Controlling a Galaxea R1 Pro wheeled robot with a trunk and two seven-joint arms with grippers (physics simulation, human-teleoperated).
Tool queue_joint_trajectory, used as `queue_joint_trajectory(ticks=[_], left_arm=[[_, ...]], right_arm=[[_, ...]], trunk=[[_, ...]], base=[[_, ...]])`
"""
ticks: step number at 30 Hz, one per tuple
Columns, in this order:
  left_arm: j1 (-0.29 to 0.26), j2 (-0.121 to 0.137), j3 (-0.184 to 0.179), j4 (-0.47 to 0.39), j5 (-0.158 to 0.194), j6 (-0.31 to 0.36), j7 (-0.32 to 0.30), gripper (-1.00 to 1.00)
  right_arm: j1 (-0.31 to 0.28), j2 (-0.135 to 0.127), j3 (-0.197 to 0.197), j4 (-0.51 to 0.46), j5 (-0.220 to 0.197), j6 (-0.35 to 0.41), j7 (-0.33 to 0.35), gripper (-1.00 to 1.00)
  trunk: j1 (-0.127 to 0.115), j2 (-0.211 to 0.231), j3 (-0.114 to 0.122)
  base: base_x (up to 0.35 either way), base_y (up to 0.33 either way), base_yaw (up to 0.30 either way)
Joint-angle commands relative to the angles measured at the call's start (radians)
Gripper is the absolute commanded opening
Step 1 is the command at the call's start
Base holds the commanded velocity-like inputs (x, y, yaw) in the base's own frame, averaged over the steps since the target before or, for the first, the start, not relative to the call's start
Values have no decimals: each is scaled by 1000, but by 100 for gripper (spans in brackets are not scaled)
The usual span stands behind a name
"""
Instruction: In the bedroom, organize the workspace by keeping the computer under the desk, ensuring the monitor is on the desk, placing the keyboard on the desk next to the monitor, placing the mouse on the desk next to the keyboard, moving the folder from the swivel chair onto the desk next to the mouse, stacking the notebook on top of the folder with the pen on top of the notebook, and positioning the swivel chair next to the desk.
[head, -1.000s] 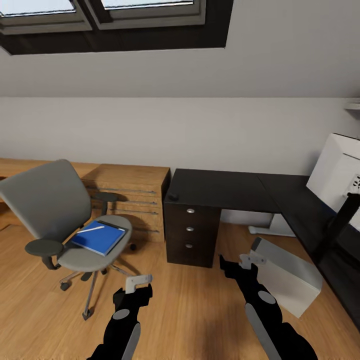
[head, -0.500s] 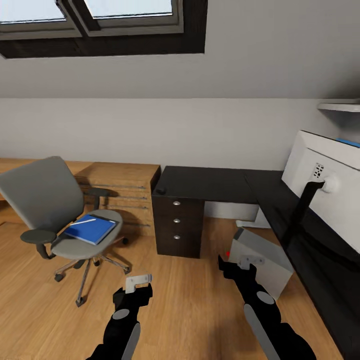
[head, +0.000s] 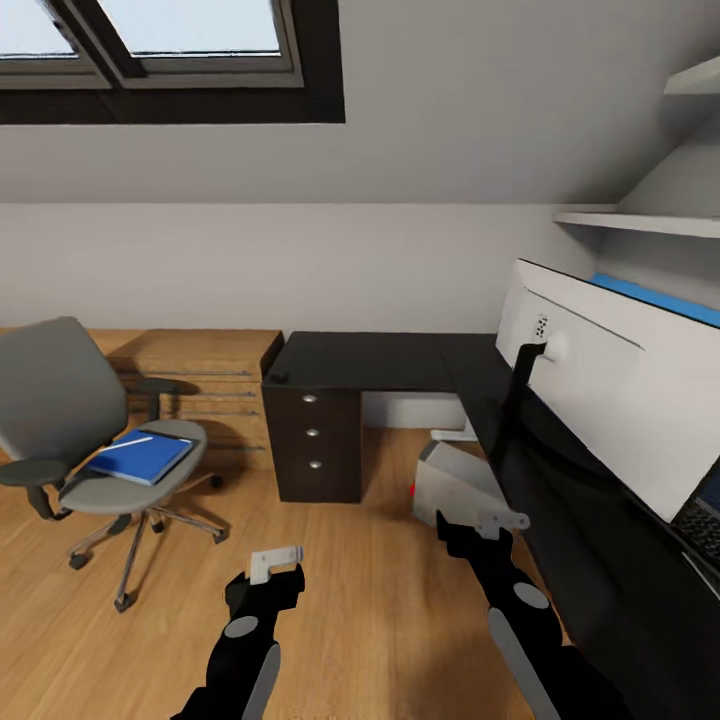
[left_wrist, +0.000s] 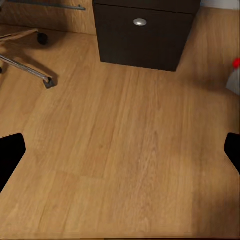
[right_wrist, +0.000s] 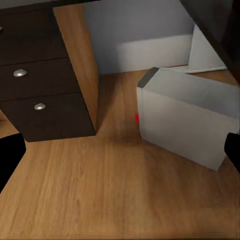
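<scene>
Presently, at far left the swivel chair (head: 70, 440) stands on the wood floor (head: 360, 600), well apart from the desk (head: 380, 362), with an oak drawer chest (head: 205, 385) behind it. Its seat bears the folder (head: 140, 458), and the pen (head: 127, 440) lies across the folder's far edge; the notebook cannot be told apart from the folder at this range. These items await transfer, which likely explains the chair's position in open floor.

Next, the left gripper (head: 275, 562) hangs low over bare floor, carrying nothing, its fingers set wide at the edges of the left wrist view. The desk's drawers (head: 313, 432) face the robot.

Rightward, the right gripper (head: 500, 522) is likewise empty with fingers spread wide, near the computer (right_wrist: 187, 117), which rests tilted on the floor at the desk's inner corner, partly beneath the top. The monitor (head: 610, 385) stands on the desk's right wing, back toward the camera, and the keyboard (head: 705, 525) lies beside it.
</scene>
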Motion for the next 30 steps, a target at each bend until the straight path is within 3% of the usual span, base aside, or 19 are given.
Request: queue_joint_trajectory(ticks=[1, 30], left_arm=[[-1, 0, -1, -2, 9, 3, 9, 100], [-1, 3, -1, -46, 9, 5, 9, 100]], right_arm=[[-1, -1, 3, -1, -9, 3, -9, 100], [-1, -1, 4, 6, -6, 2, -14, 100]], trunk=[[0, -1, 0], [0, -1, 0]], base=[[-166, -312, -86], [-182, -307, -4]])
